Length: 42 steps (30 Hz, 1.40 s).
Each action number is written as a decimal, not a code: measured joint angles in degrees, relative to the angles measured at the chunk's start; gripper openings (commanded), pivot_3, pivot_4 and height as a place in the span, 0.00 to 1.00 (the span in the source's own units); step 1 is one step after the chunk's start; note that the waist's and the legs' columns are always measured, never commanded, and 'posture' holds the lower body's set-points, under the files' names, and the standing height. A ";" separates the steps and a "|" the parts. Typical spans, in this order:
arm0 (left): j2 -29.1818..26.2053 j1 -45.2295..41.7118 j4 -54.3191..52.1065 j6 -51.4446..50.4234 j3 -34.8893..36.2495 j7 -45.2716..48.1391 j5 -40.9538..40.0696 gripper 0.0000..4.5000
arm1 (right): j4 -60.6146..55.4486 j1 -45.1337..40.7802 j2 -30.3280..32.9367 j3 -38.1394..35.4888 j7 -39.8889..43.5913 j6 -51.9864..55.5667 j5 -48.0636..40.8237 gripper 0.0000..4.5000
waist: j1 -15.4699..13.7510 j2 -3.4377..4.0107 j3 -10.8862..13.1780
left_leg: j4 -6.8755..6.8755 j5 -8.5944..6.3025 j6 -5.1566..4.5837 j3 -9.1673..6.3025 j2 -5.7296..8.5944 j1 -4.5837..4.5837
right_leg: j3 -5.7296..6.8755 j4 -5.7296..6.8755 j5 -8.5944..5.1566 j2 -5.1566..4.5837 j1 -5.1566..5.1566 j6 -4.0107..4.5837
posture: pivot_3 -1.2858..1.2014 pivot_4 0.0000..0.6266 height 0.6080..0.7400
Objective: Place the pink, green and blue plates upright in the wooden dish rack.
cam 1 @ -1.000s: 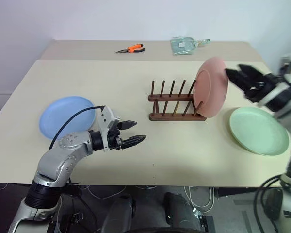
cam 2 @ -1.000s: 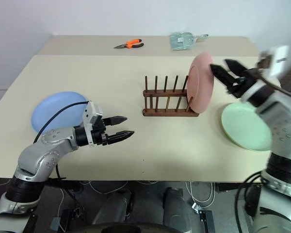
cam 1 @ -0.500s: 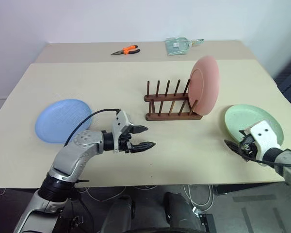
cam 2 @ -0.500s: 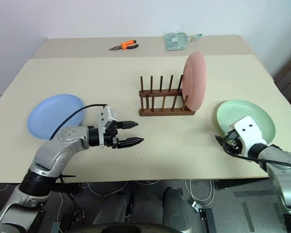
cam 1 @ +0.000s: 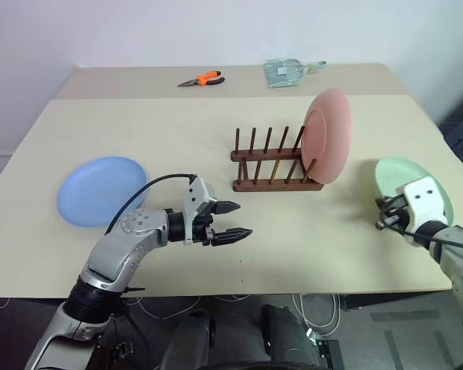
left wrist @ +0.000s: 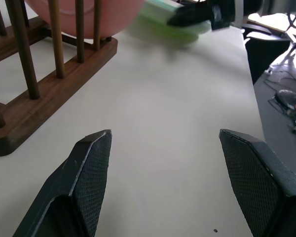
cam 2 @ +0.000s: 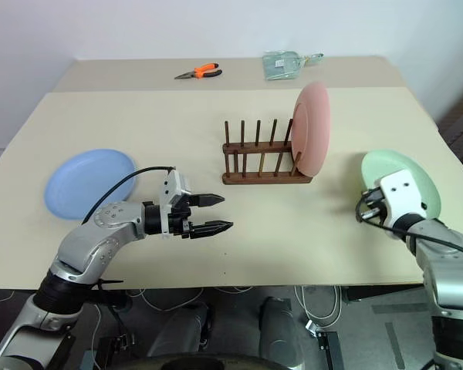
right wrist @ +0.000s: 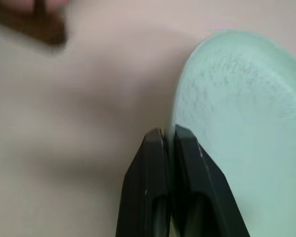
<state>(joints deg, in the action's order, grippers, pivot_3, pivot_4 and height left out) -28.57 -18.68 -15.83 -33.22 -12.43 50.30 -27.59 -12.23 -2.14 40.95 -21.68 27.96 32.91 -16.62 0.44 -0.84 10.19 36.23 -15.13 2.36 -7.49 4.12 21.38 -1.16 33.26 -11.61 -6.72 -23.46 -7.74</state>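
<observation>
My right gripper point(right wrist: 167, 133) sits at the lower right of the head view, its two smooth black fingers pinched together on the thin rim of the green plate point(cam 2: 417, 176), a round, matte, lightly speckled disc with a shallow lip that looks tipped up off the table point(cam 1: 177, 131) on the near side. My left gripper point(cam 1: 233, 220) hovers low over the bare tabletop at lower centre, its pointed fingers point(left wrist: 89, 168) spread wide with nothing between them; their inner pads have a fine cross-hatched grip. The rack point(cam 1: 272, 163) stands mid-frame, dark brown wood, two flat rails carrying rows of thin round pegs. The pink plate point(cam 1: 328, 135) stands upright on edge at the rack's right end, smooth and salmon-coloured, leaning lightly among the last pegs. The blue plate point(cam 1: 102, 190) lies flat at the left of the frame, well apart from the rack, round and matte like the others. The table is a plain pale beige slab. At the top, on a second surface, lie orange-handled pliers point(cam 1: 202, 79) and a clear plastic packet point(cam 1: 289, 72).
</observation>
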 measured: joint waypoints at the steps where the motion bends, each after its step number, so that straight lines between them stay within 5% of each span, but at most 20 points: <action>1: 0.01 -0.01 0.02 0.02 0.04 -0.17 0.08 0.80 | -0.79 -1.32 -0.12 -1.31 0.03 0.45 -1.68 0.01 | 0.08 0.05 0.01 | -0.01 0.00 0.00 0.01 0.00 -0.01 | 0.00 0.00 0.00 0.00 0.00 0.00 | 0.52 0.24 1.00; 9: -0.04 -0.35 2.74 1.34 1.46 -0.56 1.35 0.80 | -11.22 -30.83 -1.91 -14.36 -7.42 10.34 -34.55 0.01 | 0.09 0.16 0.08 | -0.08 0.00 0.00 -0.17 -0.04 0.01 | 0.12 0.03 0.11 0.05 -0.02 0.16 | 0.52 0.24 1.00; 14: -0.07 -0.55 3.78 1.45 3.07 -0.96 1.70 0.80 | -14.84 -39.52 -10.80 -9.20 -19.98 12.24 -60.32 0.01 | 0.18 0.09 0.08 | -0.06 0.00 0.00 -0.24 -0.03 0.03 | 0.11 -0.01 0.10 -0.02 0.00 0.17 | 0.52 0.24 1.00; 17: -0.05 -0.17 3.51 1.41 3.42 -1.14 1.66 0.80 | -15.20 -40.77 -16.47 -3.64 -28.49 10.83 -68.23 0.01 | 0.21 0.10 0.08 | -0.09 0.00 0.00 -0.25 -0.03 0.02 | 0.11 0.03 0.11 -0.01 -0.06 0.17 | 0.52 0.24 1.00; 25: 0.19 1.63 0.97 0.98 4.91 -1.94 0.32 0.80 | -9.43 -37.02 -21.40 4.54 -37.25 9.75 -68.09 0.01 | 0.24 0.12 0.08 | -0.09 0.01 0.00 -0.20 0.02 0.03 | 0.09 0.08 0.12 0.02 -0.11 0.16 | 0.52 0.24 1.00; 40: 0.11 2.34 0.02 1.18 7.18 -1.93 -0.71 0.80 | 4.92 -35.62 -19.67 7.39 -31.86 11.63 -62.46 0.01 | 0.36 0.15 0.07 | -0.10 0.01 -0.01 -0.15 0.01 0.01 | 0.09 0.12 0.13 0.07 -0.12 0.15 | 0.52 0.24 1.00; 42: 0.12 2.34 0.02 1.18 7.18 -1.92 -0.71 0.80 | 6.94 -36.36 -19.49 7.42 -30.85 12.14 -61.07 0.21 | 0.36 0.15 0.07 | -0.11 0.01 -0.01 -0.15 0.01 0.01 | 0.09 0.12 0.13 0.07 -0.13 0.14 | 0.52 0.24 1.00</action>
<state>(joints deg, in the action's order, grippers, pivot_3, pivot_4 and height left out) -28.45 -16.34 -15.81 -32.04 -5.24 48.39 -28.30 -5.28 -38.49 21.45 -14.26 -2.89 45.04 -77.69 0.80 -0.68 10.26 36.12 -15.12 2.35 -7.64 4.13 21.39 -1.07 33.39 -11.48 -6.65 -23.58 -7.60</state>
